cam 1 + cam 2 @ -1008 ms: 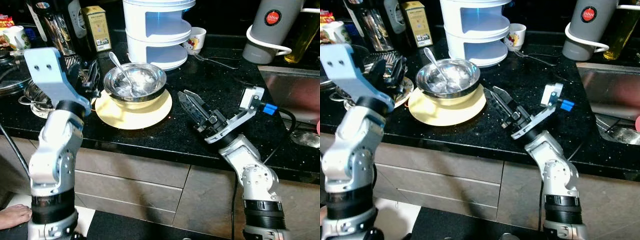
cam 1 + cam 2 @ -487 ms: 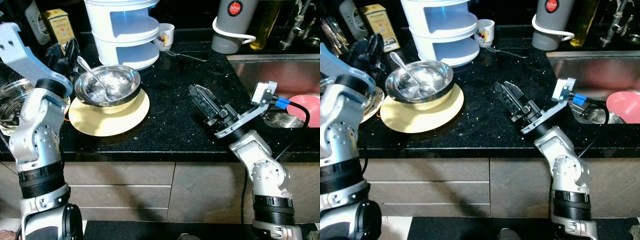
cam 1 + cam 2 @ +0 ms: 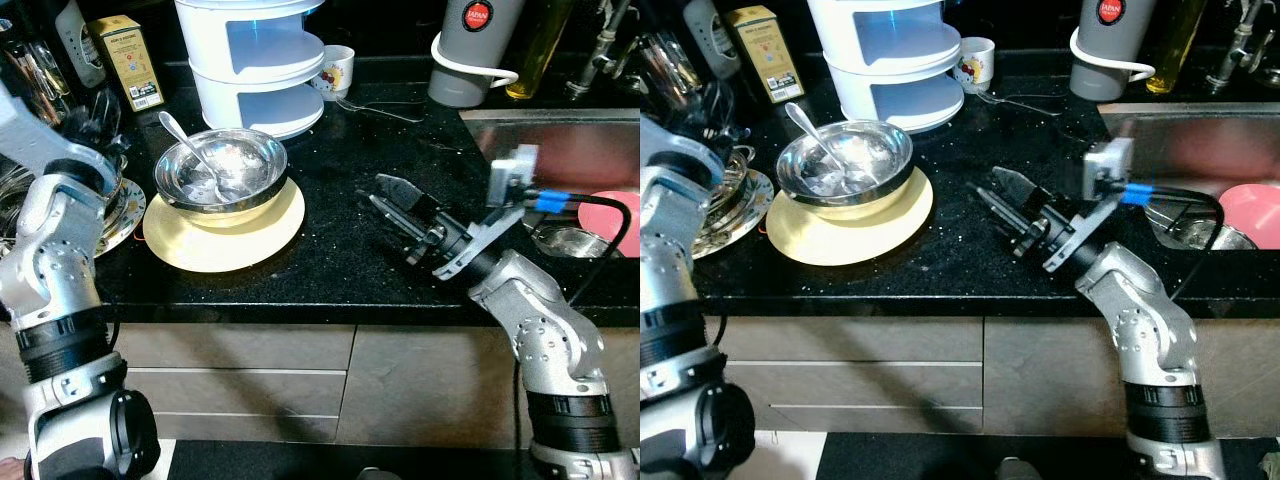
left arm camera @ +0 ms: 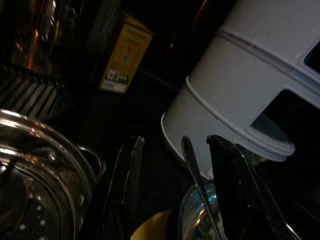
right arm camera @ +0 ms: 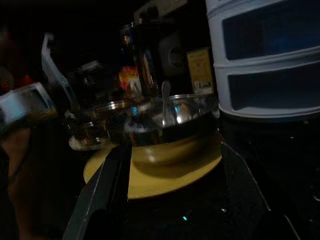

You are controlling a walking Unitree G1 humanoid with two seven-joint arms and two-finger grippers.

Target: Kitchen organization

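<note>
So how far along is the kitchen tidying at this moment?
Early, apparently. The steel bowl with its spoon sits on the yellow plate, untouched on the black counter. In hand: nothing yet; the right gripper hovers open, pointing toward the bowl, and the left gripper is open near the spoon handle. Grasping and moving the dishes remains.

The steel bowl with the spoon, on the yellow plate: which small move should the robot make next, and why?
Probably ease the right gripper forward, toward the steel bowl. Its fingers are open and point at the bowl, as the right wrist view shows, but bare counter lies between them. The bowl sits on the yellow plate with a spoon inside. The left gripper, also open, hovers near the bowl's other side.
</note>
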